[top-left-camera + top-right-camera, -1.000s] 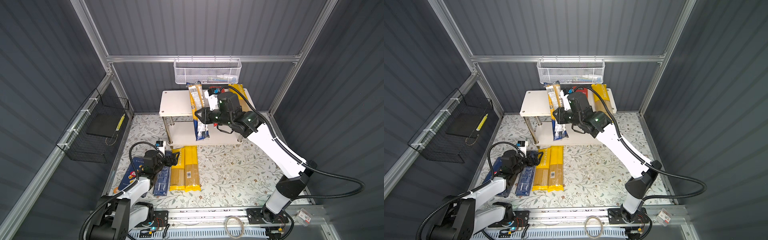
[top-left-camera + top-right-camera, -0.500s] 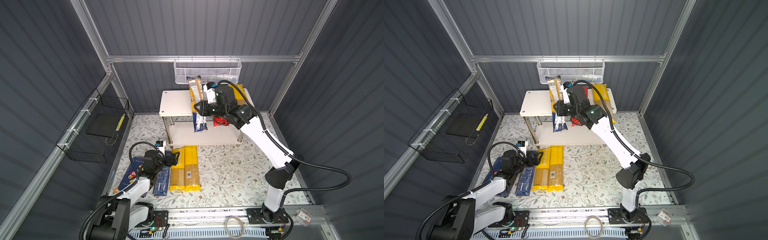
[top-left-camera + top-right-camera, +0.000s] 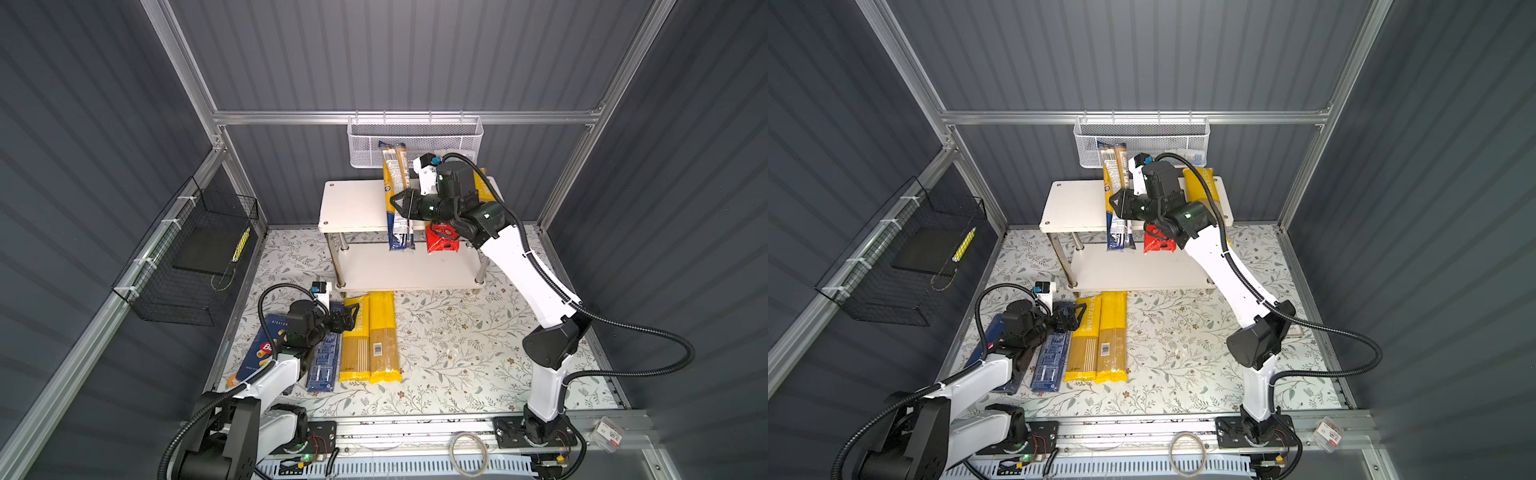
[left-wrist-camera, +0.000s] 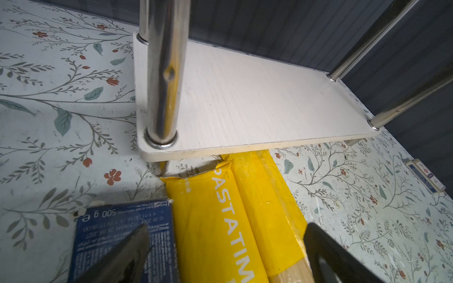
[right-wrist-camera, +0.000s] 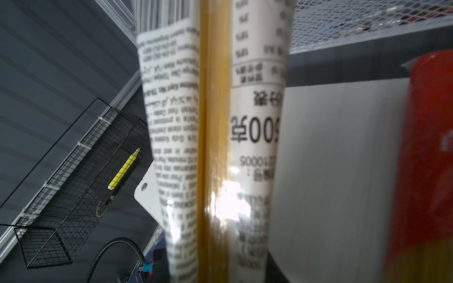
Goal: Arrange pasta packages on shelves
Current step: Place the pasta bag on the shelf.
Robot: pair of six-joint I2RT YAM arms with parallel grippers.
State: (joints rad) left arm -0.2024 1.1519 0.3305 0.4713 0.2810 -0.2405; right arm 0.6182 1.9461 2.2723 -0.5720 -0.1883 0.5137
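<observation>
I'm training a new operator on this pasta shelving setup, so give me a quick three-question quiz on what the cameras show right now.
1. True or false: a package lies on the lower shelf.
2. How many yellow bags lie on the flowered mat? A one, B two, C three.
3. Fill in: the left gripper has its jaws ___.
Key: 1 false; 2 B; 3 open.
</observation>
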